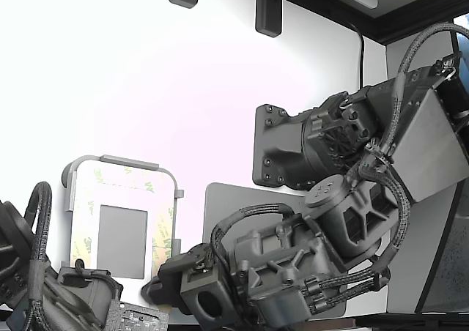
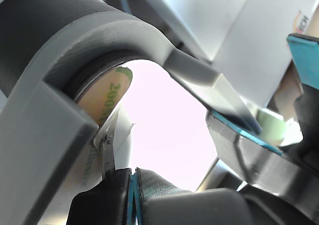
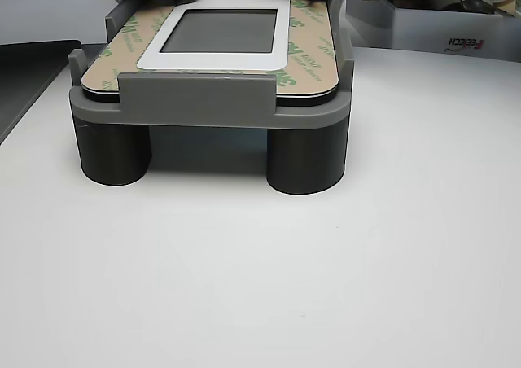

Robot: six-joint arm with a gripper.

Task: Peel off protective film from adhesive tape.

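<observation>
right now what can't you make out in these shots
- Gripper: exterior view, buried under the arm's own body; wrist view too close to show whether it pinches the protective film.
- Frame, far edge: other view, dark blurred parts cover it.
- Film's lifted corner: exterior view, too small and washed out.

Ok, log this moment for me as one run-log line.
stage: peel starting | gripper: shut on protective film corner | liner edge lifted at fixture corner | most film still on adhesive tape | second arm: idle
</observation>
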